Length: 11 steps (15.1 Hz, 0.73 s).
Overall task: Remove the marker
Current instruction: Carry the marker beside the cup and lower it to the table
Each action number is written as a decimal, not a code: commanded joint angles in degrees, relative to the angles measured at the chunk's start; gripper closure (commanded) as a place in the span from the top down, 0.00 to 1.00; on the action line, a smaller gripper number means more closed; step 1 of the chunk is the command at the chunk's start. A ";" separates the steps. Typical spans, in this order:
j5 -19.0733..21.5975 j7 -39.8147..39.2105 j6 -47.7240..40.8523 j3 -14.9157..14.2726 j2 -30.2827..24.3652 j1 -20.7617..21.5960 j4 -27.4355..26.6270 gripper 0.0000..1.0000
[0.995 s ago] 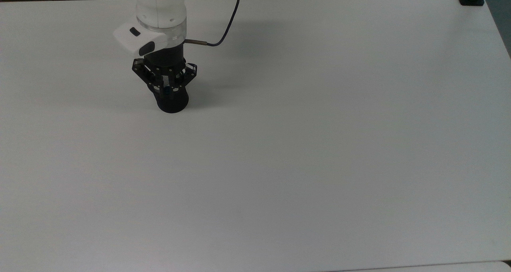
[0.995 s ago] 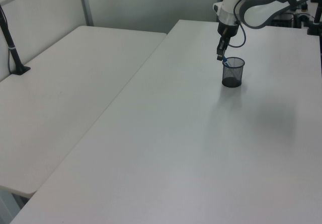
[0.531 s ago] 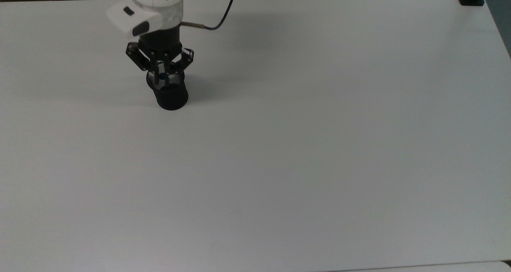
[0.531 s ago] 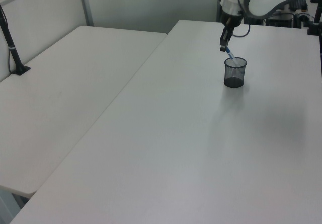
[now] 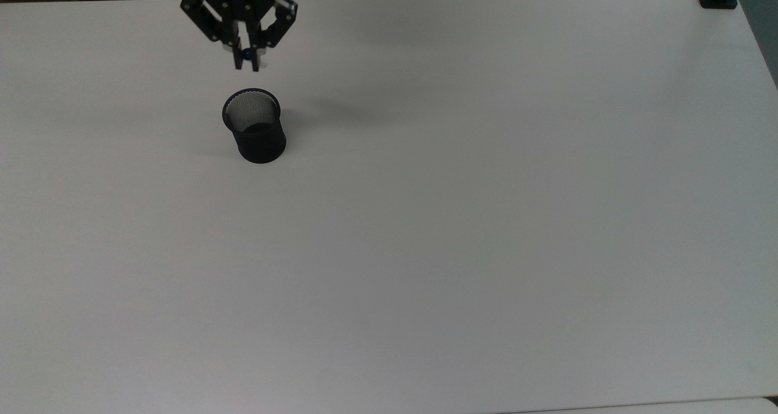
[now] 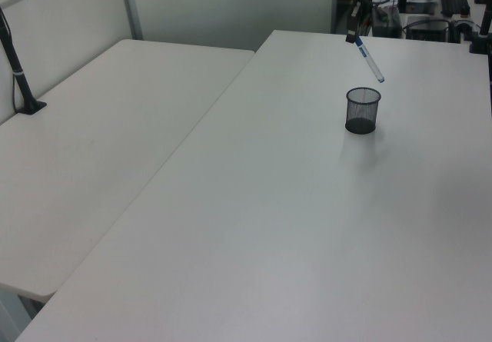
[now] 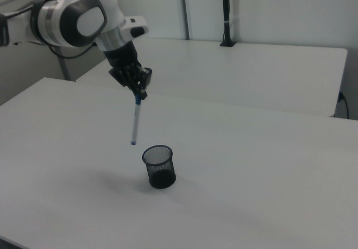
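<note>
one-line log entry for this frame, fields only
phase: lift-out | gripper: shut on marker | marker: hanging clear above mesh cup | cup: upright on table

1. This looks like a robotics lab or office workroom: a wide, plain white desk point(image 5: 486, 219) fills the floor space, with a second white desk point(image 6: 92, 150) set edge to edge beside it.
2. A white-and-grey robot arm point(image 7: 78, 19) stands at the desk.
3. Black clamp-on poles point(image 7: 225, 14) rise from the desk edges.
4. Pale partition panels point(image 6: 69, 11) enclose the area.
5. A black mesh pen cup point(image 7: 159, 167) is office stationery.
</note>
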 commanded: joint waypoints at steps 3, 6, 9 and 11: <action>2.78 16.82 -2.90 2.86 10.26 9.47 5.70 0.10; 2.95 22.92 -2.46 2.86 15.20 11.68 5.61 0.10; 3.22 27.48 -2.11 2.86 18.98 12.91 5.70 0.10; 3.31 27.94 -0.97 2.86 19.69 13.61 5.70 0.10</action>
